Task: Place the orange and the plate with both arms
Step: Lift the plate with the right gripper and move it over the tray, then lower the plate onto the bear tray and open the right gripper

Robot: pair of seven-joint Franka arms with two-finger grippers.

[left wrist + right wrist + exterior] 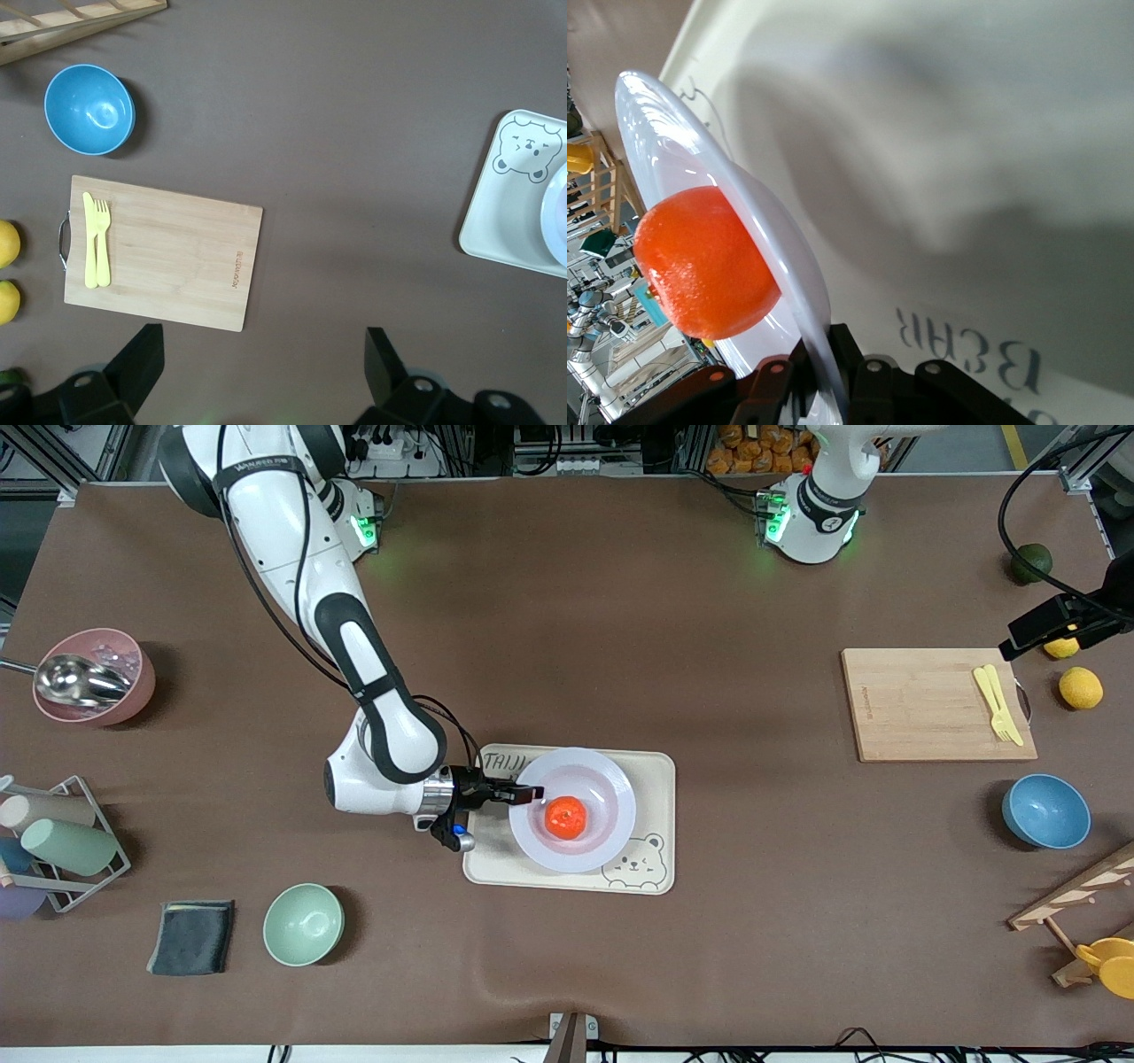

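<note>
The right gripper (529, 794) had its jaws clamped on the rim of the plate (611, 779), over the bear tray (651, 766). The orange (566, 817) sat loose in the well, so any tilt could roll it off. The left gripper (257, 372) waited, jaws spread, over the counter (620, 602).

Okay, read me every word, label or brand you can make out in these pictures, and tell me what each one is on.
"BEAR": printed on the cream bear tray, under the plate.
"TAIJI", partly hidden: same tray, front view, beside the right gripper.
Engraved mark on the cutting board: too small to read.
Lettering on the right arm's link: blurred.
</note>
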